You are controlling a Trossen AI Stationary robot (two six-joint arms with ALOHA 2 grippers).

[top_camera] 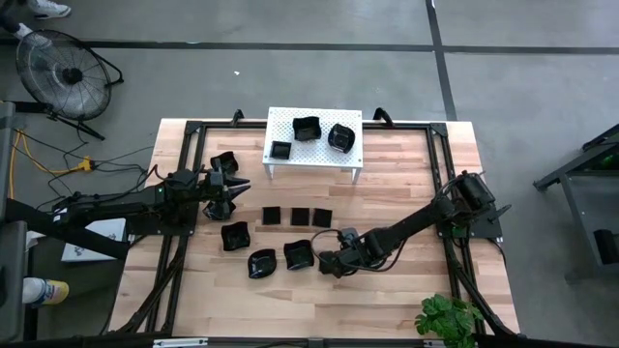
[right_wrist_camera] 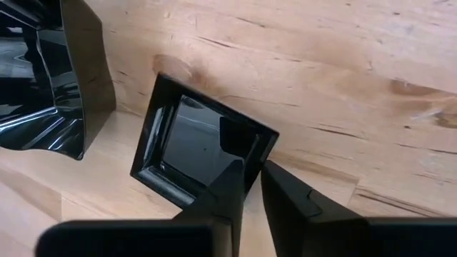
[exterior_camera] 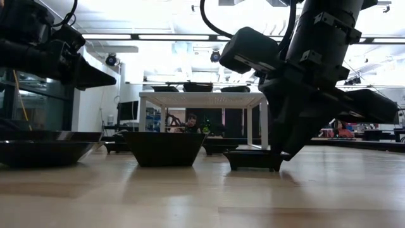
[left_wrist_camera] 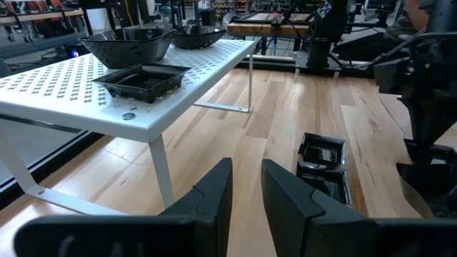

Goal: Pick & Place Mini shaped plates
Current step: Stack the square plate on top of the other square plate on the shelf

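Small glossy black plates lie on the wooden table: three flat squares in a row (top_camera: 300, 217) and wavy-rimmed ones (top_camera: 235, 235), (top_camera: 261, 263), (top_camera: 298, 254), (top_camera: 224, 164). Three more sit on the white perforated stand (top_camera: 314, 159). My right gripper (right_wrist_camera: 253, 165) is down at the table's near middle, closing on a flat square plate (right_wrist_camera: 186, 146) beside a wavy plate (right_wrist_camera: 50, 78). My left gripper (left_wrist_camera: 246, 171) hovers over the table's left side at about stand height, pointing right. Its fingers stand a narrow gap apart with nothing between them. My right gripper is closing on the square plate's rim (right_wrist_camera: 263, 146) near a corner, with one finger (right_wrist_camera: 232, 178) inside the dish and the other outside. The fingers slant down from above, from the table's right. In the low view the plate (exterior_camera: 250, 158) rests with its bottom on the table.
The white stand (left_wrist_camera: 64, 86) stands at the far middle on thin legs, holding a square plate (left_wrist_camera: 143, 77) and two wavy ones. Black frame rails run along the table's left and right sides. A green plant (top_camera: 447, 317) is at the near right corner. People sit in the room beyond.
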